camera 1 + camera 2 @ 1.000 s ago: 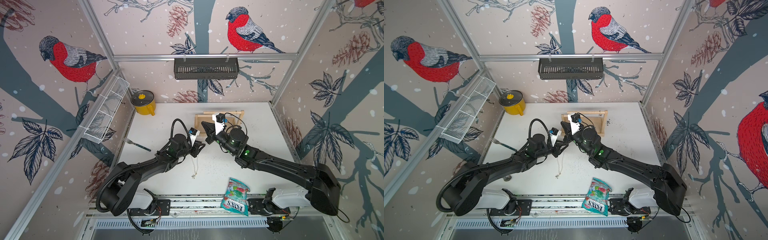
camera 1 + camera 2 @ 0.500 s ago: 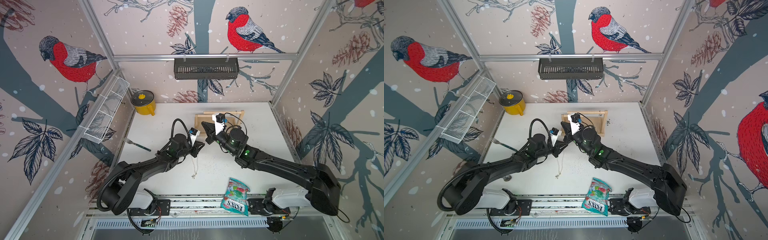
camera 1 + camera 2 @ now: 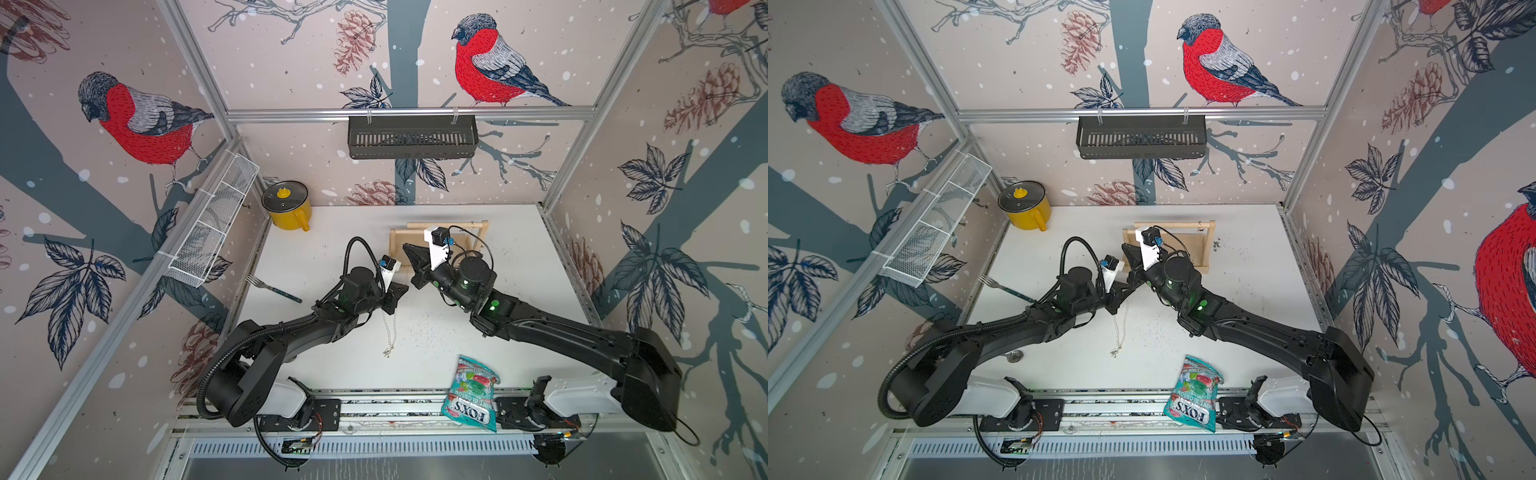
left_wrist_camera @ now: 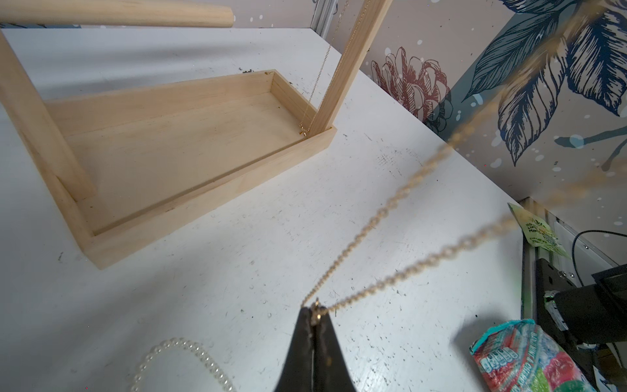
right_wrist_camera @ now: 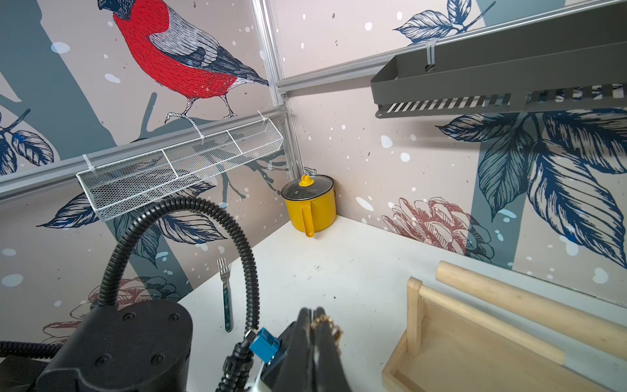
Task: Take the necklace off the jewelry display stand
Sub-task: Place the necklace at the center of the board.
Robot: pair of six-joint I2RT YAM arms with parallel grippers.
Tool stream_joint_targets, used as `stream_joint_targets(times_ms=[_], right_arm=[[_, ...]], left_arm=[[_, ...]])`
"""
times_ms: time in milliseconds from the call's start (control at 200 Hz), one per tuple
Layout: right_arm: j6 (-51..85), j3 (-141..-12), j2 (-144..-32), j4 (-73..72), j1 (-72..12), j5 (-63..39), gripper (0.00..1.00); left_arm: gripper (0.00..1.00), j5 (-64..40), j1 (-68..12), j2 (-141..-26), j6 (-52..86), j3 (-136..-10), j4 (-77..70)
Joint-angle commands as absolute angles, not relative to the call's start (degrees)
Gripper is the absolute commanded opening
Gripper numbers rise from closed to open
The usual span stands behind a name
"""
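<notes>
While left end effector (image 4: pixel 314 314) pinches necklace (image 4: pixel 390 210) | stand (image 3: pixel 1196 225) long axis: left-right

Jewelry display stand (image 3: pixel 461 225) back centre on table (image 3: pixel 332 249), post at its right end, bar across top. Thin chain (image 4: pixel 319 78) hangs off bar, just beside post, tail down in tray. Pot (image 3: pixel 286 205) tucked in back-left corner. Fork (image 3: pixel 272 286) left side, near wall. Both grippers just before stand: right gripper (image 3: pixel 409 251) nearer it, left gripper (image 3: pixel 402 290) in front, necklace (image 4: pixel 317 310) strung between them. Pearl strand (image 3: pixel 389 332) on table before left gripper. Candy bag (image 3: pixel 471 395) front right, overhanging table edge. Mesh basket (image 3: pixel 212 220) on left wall, rack (image 3: pixel 411 135) on back wall above stand.
</notes>
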State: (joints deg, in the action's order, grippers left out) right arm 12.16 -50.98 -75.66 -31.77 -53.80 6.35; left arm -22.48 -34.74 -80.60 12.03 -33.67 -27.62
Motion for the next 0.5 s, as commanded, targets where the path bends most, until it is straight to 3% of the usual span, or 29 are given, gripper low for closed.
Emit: stream_joint_targets(times_ms=[0,225,495], right_arm=[[12.00,-50.94,-74.91,-32.52,-53.85,7.22,0.01],[12.93,-49.35,-73.90,-32.31,-53.97,9.33,0.01],[15.71,-44.47,-72.04,-32.28,-54.13,12.76,0.01]], left_arm=[[0.01,-23.79,-34.68,-80.34,12.08,-34.19,-27.46],[0.00,-23.81,-36.38,-78.04,14.32,-32.92,-22.61],[0.00,-22.00,-45.44,-77.11,19.51,-29.60,-21.79]])
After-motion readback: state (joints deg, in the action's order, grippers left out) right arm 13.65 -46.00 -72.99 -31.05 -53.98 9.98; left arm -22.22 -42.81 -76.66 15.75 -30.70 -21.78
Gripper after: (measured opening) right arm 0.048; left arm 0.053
